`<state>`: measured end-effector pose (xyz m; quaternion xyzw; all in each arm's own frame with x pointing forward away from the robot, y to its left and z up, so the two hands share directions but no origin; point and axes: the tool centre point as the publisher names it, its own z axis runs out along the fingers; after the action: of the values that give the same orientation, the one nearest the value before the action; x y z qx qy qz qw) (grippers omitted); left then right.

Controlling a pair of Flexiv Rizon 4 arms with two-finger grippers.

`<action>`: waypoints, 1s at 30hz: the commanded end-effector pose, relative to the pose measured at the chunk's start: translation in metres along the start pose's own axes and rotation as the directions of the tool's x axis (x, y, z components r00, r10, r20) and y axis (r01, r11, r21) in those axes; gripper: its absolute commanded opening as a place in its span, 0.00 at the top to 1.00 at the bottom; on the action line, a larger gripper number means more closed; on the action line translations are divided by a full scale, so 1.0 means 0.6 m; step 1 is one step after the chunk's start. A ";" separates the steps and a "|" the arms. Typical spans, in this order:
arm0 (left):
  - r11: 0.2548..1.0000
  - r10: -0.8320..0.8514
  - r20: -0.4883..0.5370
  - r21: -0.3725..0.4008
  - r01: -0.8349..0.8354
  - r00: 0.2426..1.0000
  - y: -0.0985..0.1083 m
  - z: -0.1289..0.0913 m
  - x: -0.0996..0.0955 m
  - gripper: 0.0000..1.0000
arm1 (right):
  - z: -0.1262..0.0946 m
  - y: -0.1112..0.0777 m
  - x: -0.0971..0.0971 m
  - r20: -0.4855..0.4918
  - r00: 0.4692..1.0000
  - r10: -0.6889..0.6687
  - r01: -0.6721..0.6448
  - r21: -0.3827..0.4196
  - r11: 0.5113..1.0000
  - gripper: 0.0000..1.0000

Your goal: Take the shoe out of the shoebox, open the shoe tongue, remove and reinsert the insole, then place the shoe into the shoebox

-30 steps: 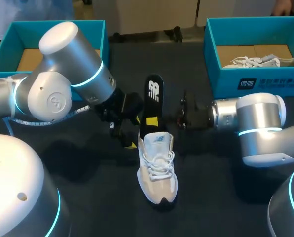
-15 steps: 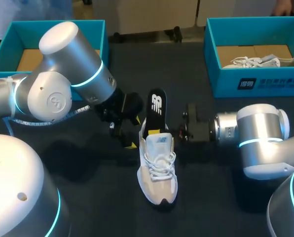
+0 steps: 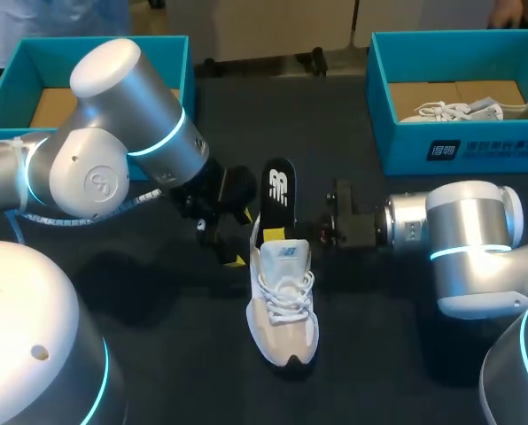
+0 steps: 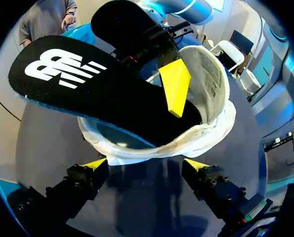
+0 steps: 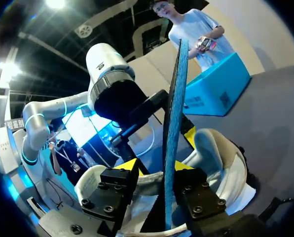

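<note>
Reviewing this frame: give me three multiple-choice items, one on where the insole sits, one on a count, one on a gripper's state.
1. Where is the insole's lower end?
A. inside the shoe
B. in a box
C. on top of the laces

2. How many blue shoeboxes show in the head view?
A. one
B. two
C. three

3. The right gripper is:
A. open beside the shoe
B. shut on a lace
C. shut on the insole

Answers:
1 A, the insole rises out of the shoe's opening.
2 B, one stands at the left and one at the right.
3 C, its fingers flank the insole's edge and hold it upright.
</note>
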<state>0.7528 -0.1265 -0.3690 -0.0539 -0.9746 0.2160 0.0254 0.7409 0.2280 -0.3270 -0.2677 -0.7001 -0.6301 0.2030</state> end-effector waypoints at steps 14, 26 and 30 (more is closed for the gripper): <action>1.000 0.000 0.000 -0.003 0.000 1.000 -0.001 0.002 -0.001 0.00 | -0.010 0.029 -0.040 -0.034 0.999 0.038 -0.038 -0.020 0.999 1.00; 1.000 0.000 0.000 -0.003 0.000 1.000 -0.001 0.002 -0.001 0.00 | -0.002 -0.024 -0.038 0.038 0.983 0.180 -0.180 0.010 0.984 1.00; 1.000 0.000 0.000 -0.003 0.000 1.000 -0.001 0.002 -0.001 0.00 | -0.004 -0.032 -0.029 0.049 0.983 0.177 -0.177 -0.008 0.984 1.00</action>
<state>0.7528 -0.1265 -0.3690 -0.0540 -0.9746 0.2160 0.0254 0.7526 0.2215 -0.3522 -0.3361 -0.6798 -0.6005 0.2535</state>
